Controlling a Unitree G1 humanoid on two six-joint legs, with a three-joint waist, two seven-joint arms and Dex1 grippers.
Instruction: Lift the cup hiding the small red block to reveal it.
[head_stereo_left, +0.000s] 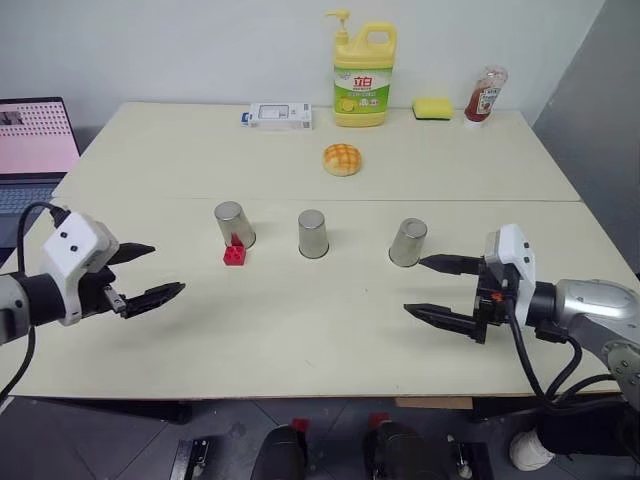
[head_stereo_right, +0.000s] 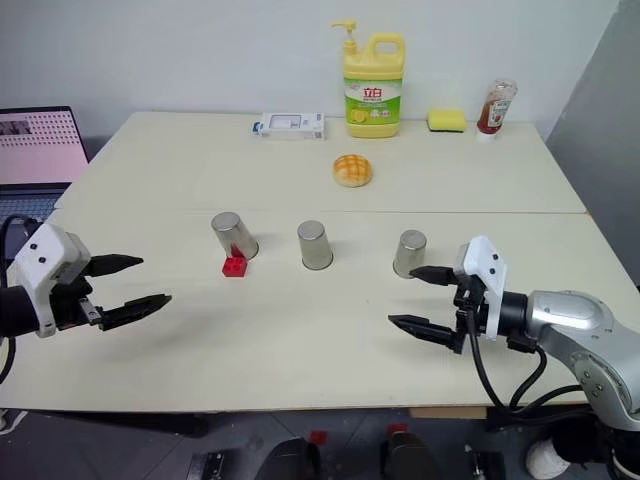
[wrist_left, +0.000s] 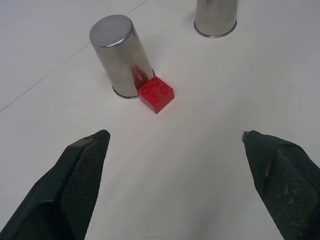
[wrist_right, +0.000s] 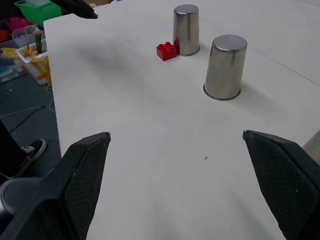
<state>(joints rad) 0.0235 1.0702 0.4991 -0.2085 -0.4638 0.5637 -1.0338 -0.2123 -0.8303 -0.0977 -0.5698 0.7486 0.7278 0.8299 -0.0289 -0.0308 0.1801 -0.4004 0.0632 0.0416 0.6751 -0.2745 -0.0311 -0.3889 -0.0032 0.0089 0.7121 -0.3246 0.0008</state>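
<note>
Sitting exposed centre-left of frame, small red block (head_stereo_left: 235, 254) touches upturned cup (head_stereo_left: 234, 223). Left gripper (head_stereo_left: 146, 274), jaws wide and empty, lies lower left, nearer than right gripper (head_stereo_left: 432, 288), also wide.

cup (head_stereo_left: 234, 223) — silver, upside down, leftmost of three | small red block (head_stereo_left: 235, 254) — uncovered, touching its base

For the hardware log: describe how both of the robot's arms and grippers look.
Left gripper: two black tapered fingers with textured pads on a white boxy wrist housing, black cable looping behind. Right gripper: matching black fingers, white housing, a silver-grey metal forearm and black cables hanging beneath.
</note>
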